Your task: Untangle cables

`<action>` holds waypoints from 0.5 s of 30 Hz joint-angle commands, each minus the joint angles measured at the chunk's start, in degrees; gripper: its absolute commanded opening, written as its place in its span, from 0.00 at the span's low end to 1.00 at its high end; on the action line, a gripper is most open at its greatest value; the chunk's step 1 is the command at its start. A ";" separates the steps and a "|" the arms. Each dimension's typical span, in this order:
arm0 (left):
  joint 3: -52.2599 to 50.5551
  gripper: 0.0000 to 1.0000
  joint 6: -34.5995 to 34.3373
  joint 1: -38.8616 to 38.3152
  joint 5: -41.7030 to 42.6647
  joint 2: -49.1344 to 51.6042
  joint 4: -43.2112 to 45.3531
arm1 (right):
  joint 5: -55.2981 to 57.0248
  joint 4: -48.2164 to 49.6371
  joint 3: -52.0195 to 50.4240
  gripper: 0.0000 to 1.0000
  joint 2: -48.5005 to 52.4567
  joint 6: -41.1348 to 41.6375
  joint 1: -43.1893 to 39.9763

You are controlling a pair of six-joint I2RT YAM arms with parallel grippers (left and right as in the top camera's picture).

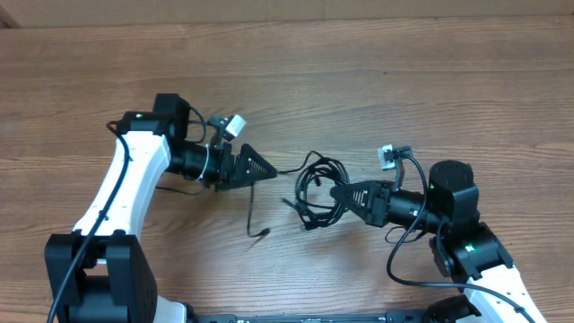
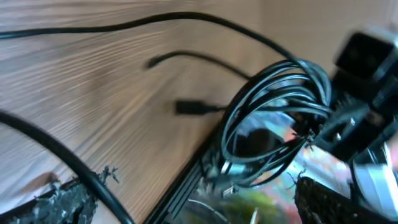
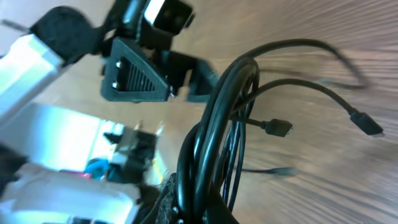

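Wood-grain bench fills the overhead view, and the cables hang above it as a small coil of overlapping loops between the two claws. The right claw is clenched on the coil's nearest side. In its wrist view the loops rise straight out of its grip, but the bottom edge cuts the fingers off and only a rough dark pad shows. The left claw points at the coil from just beside it, and a single strand runs from its tip to the loops. It is open and does not pinch that strand. From above its fingers read as one dark wedge, and the left wrist view is smeared, showing one rough finger at the lower left with a thick black line crossing beside it. From under the left claw a second strand trails toward the arm bases and ends in a small plug. Beyond the right claw's grip two more plug ends hang above the wood; overlap hides which loop each belongs to. In each wrist view the opposite claw stands behind the coil, its dark body merging with the loops. Behind the right claw the arm's thicker cord curls over the bench.
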 commanded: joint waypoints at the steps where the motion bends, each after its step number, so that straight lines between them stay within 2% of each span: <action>1: 0.50 1.00 10.84 -2.91 4.24 -0.98 -0.26 | -4.20 0.42 1.25 0.04 -0.50 2.99 -0.04; 4: 0.50 1.00 9.90 -4.46 -6.12 -0.98 0.83 | -1.97 -1.99 1.25 0.04 -0.50 2.97 -0.04; 5: 0.50 1.00 7.43 -4.79 -11.30 -0.98 1.11 | -1.09 -2.99 1.25 0.04 -0.50 2.97 -0.04; 7: 0.50 1.00 -3.32 -5.05 -24.20 -0.98 2.14 | 0.76 -4.92 1.25 0.04 -0.50 2.97 -0.04; 10: 0.50 1.00 -28.00 -5.03 -51.47 -0.98 1.11 | 3.28 -7.72 1.25 0.04 -0.50 2.97 -0.04; 12: 0.50 1.00 -41.81 -5.03 -64.35 -0.98 -2.58 | 4.04 -8.48 1.25 0.04 -0.50 2.97 -0.04; 13: 0.50 1.00 -46.21 -5.03 -67.12 -0.98 -4.39 | 4.07 -8.52 1.25 0.04 -0.50 2.97 -0.04; 15: 0.50 1.00 -51.08 -5.03 -67.41 -0.98 -6.23 | 4.09 -8.50 1.25 0.04 -0.50 2.95 -0.04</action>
